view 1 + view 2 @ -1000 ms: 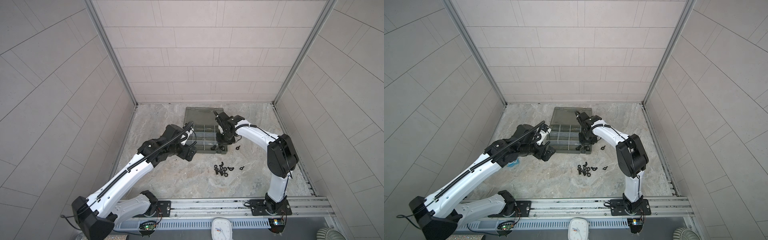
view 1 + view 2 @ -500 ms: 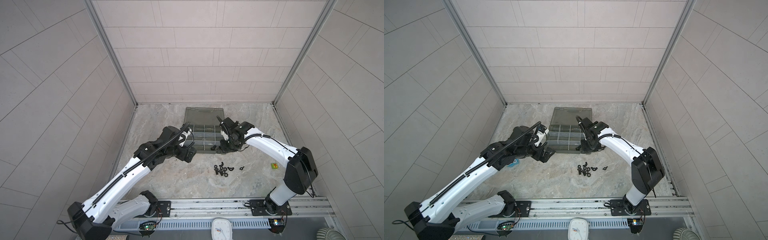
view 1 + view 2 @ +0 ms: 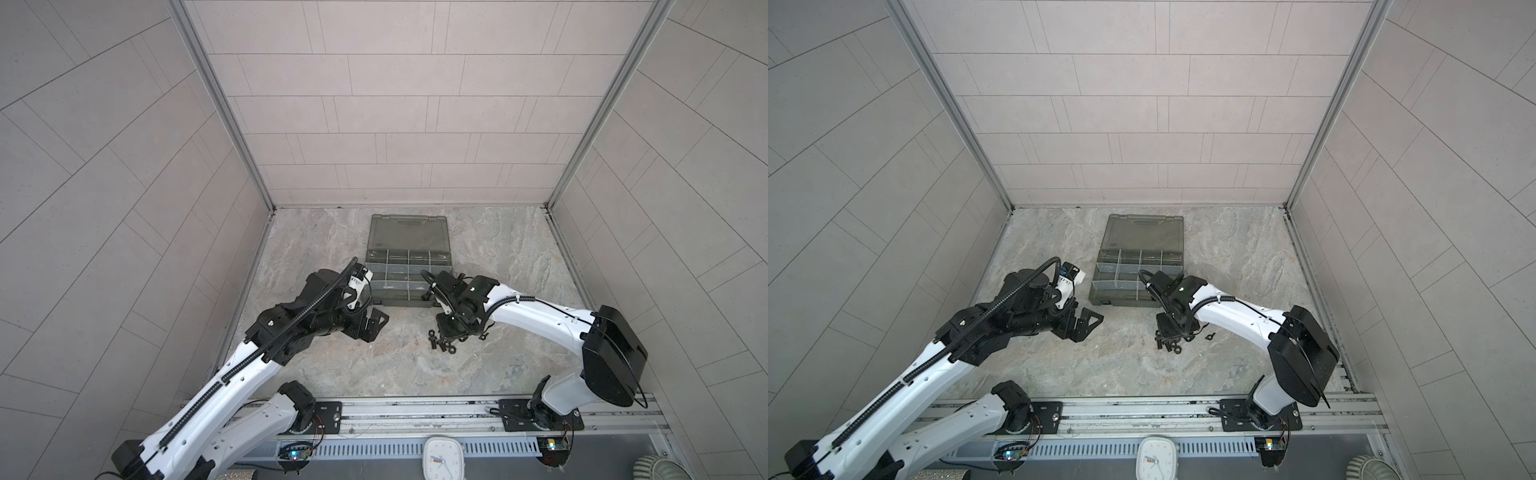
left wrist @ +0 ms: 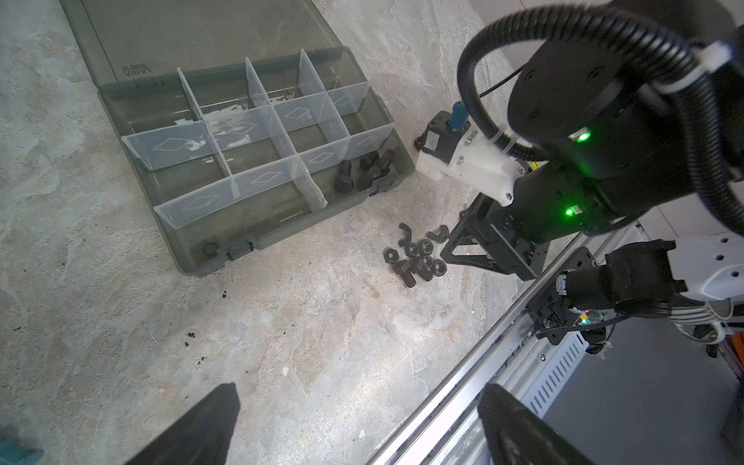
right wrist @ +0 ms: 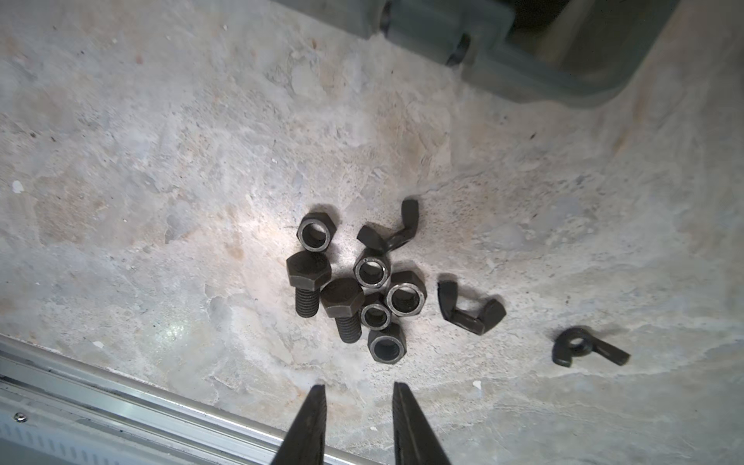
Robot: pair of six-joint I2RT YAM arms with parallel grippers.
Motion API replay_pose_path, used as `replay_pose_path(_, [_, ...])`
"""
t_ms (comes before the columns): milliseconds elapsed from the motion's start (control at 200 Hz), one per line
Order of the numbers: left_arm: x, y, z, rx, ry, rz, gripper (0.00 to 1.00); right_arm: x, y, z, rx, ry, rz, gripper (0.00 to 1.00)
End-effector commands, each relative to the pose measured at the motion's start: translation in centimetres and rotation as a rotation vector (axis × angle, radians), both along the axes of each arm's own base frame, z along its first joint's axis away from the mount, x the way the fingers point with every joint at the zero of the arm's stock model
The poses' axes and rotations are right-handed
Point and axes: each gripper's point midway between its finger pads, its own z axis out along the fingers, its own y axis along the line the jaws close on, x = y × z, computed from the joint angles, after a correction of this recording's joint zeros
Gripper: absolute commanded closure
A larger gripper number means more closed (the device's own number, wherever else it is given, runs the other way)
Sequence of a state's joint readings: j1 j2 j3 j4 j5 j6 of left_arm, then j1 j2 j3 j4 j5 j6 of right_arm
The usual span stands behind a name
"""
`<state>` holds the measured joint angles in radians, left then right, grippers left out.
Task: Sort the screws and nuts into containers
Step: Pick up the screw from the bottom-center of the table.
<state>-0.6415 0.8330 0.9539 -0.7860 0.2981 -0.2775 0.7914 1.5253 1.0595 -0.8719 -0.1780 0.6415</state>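
Right wrist view shows the right gripper (image 5: 358, 390), fingers (image 5: 308, 422) narrowly parted and empty, over the screws (image 5: 308, 282) and nuts (image 5: 406, 277) heaped at the centre of the table (image 5: 161, 181), off the near right corner of the organiser case (image 5: 543, 72): best to straddle the outlying screw's shaft, sparing its neighbours, while the left gripper (image 3: 374, 328) hangs wide open.

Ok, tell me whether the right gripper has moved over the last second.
Yes. In a top view the right gripper has come off the organiser case toward the front rail and now hangs over the loose nuts and screws.
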Motion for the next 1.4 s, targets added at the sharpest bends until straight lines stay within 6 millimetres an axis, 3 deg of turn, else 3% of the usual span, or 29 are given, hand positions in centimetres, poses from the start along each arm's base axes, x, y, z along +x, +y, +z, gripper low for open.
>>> replay_pose_path(0, [-0.7,0.3,-0.3,-0.022,0.033,0.013,0.00,-0.1,0.2,-0.5,0.003,-0.031,-0.018,0.71])
replay_pose_path(600, [-1.9,1.2,1.0,-0.043,0.012,0.019,0.00,-0.8,1.9,-5.8,-0.036,0.045,0.044,0.72])
replay_pose_path(1016, [-1.9,1.3,1.2,-0.038,0.001,0.016,0.00,-0.8,1.2,-6.9,-0.093,0.062,0.049,0.74])
replay_pose_path(1396, [-1.6,1.2,1.1,-0.035,-0.005,0.021,0.00,-0.5,0.9,-6.0,-0.121,0.050,0.047,0.91])
